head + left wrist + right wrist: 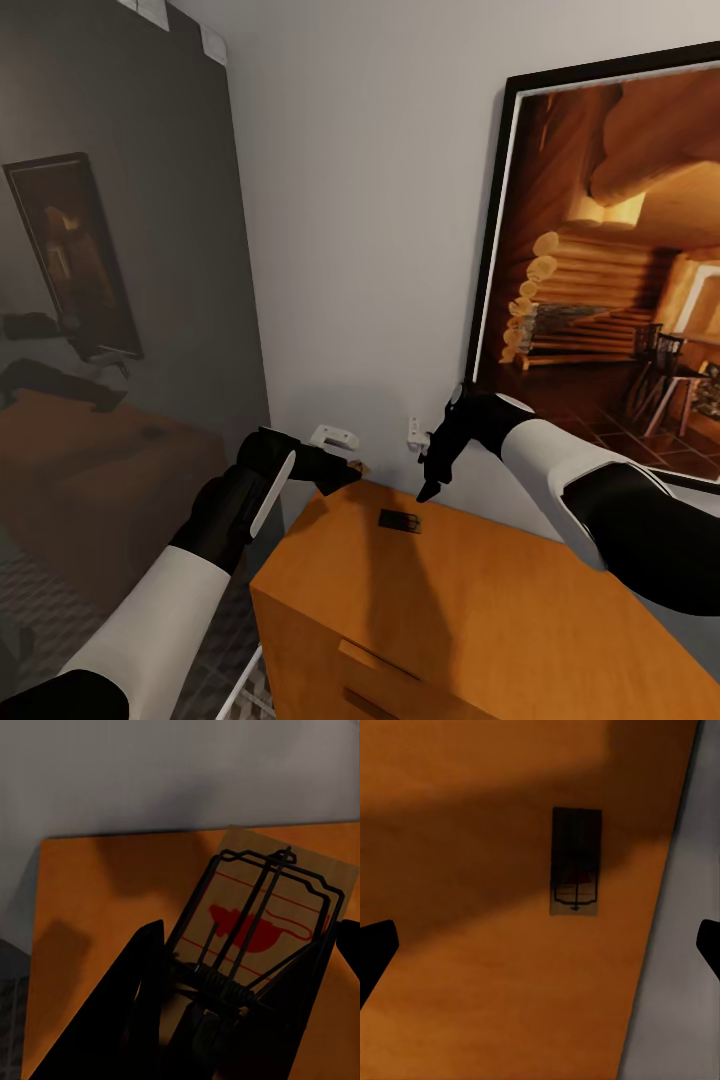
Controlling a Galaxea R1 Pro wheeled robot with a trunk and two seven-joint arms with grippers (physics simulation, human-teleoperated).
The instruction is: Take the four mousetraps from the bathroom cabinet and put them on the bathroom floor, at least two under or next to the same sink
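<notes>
The robot stands in front of the cabinet (480, 600), an orange-brown wooden box with a flat top that sits against a white wall (370, 250). One trap (400, 521) lies flat on the cabinet top, near the back edge, in a patch of shadow. In the right wrist view that same trap (576, 860) shows as a small dark board with thin wire on it, close to the edge where the wood meets the wall. The right gripper (432, 487) hangs just above the cabinet top, a little behind the lying trap and not touching it. Its two black fingers are spread wide apart, and one fingertip (375, 949) shows at each side of the right wrist view with bare wood between them. The left gripper (345, 470) is over the back left corner of the cabinet. It pinches a second trap (262, 922) between its two dark fingers (142, 975). This held trap is a tan board with a red shape printed on it and black wire bars across it, and it is lifted up off the wood. A big framed picture (610, 270) of a log room hangs on the wall behind the right arm. A dark glass panel (110, 300) stands to the left of the cabinet. A bit of tiled floor (60, 610) shows low down at the left
</notes>
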